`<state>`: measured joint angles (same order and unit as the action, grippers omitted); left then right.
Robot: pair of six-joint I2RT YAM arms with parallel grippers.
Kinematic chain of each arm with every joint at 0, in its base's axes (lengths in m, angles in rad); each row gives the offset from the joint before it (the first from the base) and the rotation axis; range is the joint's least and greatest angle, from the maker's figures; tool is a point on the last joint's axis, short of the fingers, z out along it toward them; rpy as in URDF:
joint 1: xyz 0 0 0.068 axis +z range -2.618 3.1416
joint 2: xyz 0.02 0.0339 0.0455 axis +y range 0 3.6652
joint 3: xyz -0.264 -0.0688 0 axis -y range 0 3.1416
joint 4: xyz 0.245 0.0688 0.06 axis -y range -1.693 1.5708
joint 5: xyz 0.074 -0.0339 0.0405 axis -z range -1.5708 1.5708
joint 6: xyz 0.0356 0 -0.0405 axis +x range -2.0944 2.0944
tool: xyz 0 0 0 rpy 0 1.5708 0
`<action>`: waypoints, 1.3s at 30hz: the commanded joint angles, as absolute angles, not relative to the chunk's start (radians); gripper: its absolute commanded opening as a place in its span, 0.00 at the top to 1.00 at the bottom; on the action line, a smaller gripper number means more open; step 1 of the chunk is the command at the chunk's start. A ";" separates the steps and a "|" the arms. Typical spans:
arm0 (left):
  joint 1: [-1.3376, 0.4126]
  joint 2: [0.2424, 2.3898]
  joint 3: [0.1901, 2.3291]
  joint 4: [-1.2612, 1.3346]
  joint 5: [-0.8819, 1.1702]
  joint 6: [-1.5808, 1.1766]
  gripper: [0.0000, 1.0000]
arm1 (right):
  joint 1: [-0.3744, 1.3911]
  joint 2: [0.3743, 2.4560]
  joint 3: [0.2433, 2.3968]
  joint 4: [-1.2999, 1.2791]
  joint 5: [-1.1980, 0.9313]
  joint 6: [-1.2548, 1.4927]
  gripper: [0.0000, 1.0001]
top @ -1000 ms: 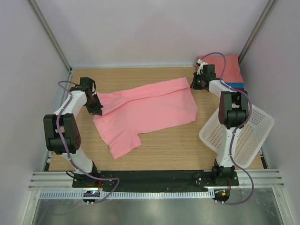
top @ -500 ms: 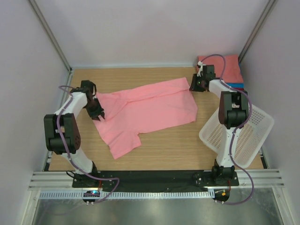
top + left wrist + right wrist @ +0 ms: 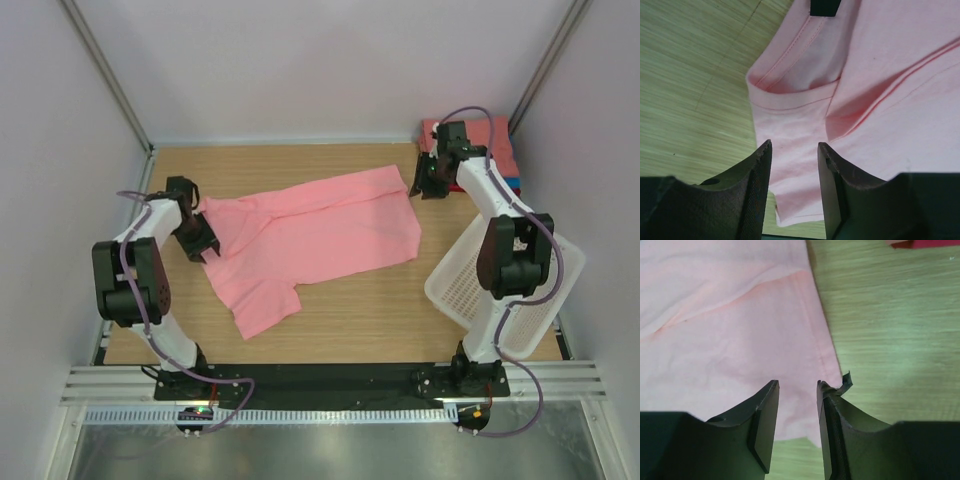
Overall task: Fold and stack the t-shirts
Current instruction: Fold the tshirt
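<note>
In the top view, a salmon-pink cotton t-shirt [image 3: 310,240] lies spread out on the light wooden table [image 3: 360,330], and it reaches slantwise from the near left to the far right. The left gripper [image 3: 203,243] stands at the left edge of this shirt, low over the cloth, while the right gripper [image 3: 420,187] stands at the far right corner of the shirt. From this height I cannot tell how wide their jaws are. Behind the right gripper, in the far right corner of the table, there is a folded stack of t-shirts [image 3: 485,145], coral on top with red and blue edges showing at its near side. A white plastic mesh basket [image 3: 535,285] leans tilted at the right edge of the table, close beside the spread shirt. In the left wrist view, the left gripper [image 3: 792,167] has its two dark fingers [image 3: 752,185] apart, and nothing is clamped between them. The salmon-pink cotton t-shirt [image 3: 880,90] lies under the gap and beyond it, with a stitched hem and a fold just ahead of the fingertips, and the bare wooden table [image 3: 690,75] is on the left. In the right wrist view, the right gripper [image 3: 797,410] is also spread, with an empty gap. The shirt's [image 3: 730,330] straight edge runs down toward the right finger [image 3: 832,440], the cloth lying under the gap and to the left, and the bare table [image 3: 890,340] on the right.
</note>
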<state>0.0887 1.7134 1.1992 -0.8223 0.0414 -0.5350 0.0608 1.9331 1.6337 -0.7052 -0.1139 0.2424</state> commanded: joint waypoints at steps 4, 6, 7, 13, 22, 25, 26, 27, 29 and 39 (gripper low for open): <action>0.094 1.808 1.172 -0.742 0.034 -0.557 0.56 | 0.097 1.836 1.672 -0.839 -0.095 0.288 0.57; 0.094 1.841 1.189 -0.749 0.006 -0.561 0.56 | 0.107 1.832 1.669 -0.841 -0.113 0.287 0.57; 0.094 1.851 1.198 -0.764 -0.021 -0.564 0.56 | 0.110 1.833 1.661 -0.844 -0.124 0.282 0.57; 0.118 1.954 1.313 -0.828 -0.218 -0.546 0.97 | 0.132 1.810 1.595 -0.839 -0.100 0.333 0.58; 0.282 2.112 1.531 -0.893 -0.224 -0.486 1.00 | 0.187 1.855 1.663 -0.978 -0.005 0.362 0.58; 0.299 2.183 1.692 -0.962 -0.213 -0.460 0.85 | 0.251 1.882 1.658 -1.031 -0.005 0.341 0.58; 0.299 2.189 1.727 -0.971 -0.206 -0.454 0.70 | 0.270 1.891 1.660 -1.046 -0.005 0.339 0.58; 0.299 2.192 1.800 -0.979 -0.189 -0.453 0.65 | 0.309 1.896 1.661 -1.054 -0.005 0.336 0.59; 0.296 2.184 1.862 -1.003 -0.124 -0.456 0.58 | 0.342 1.905 1.661 -1.060 0.038 0.351 0.60; 0.115 1.970 1.640 -0.868 0.104 -0.545 0.59 | 0.396 1.845 1.433 -0.962 -0.055 0.586 0.58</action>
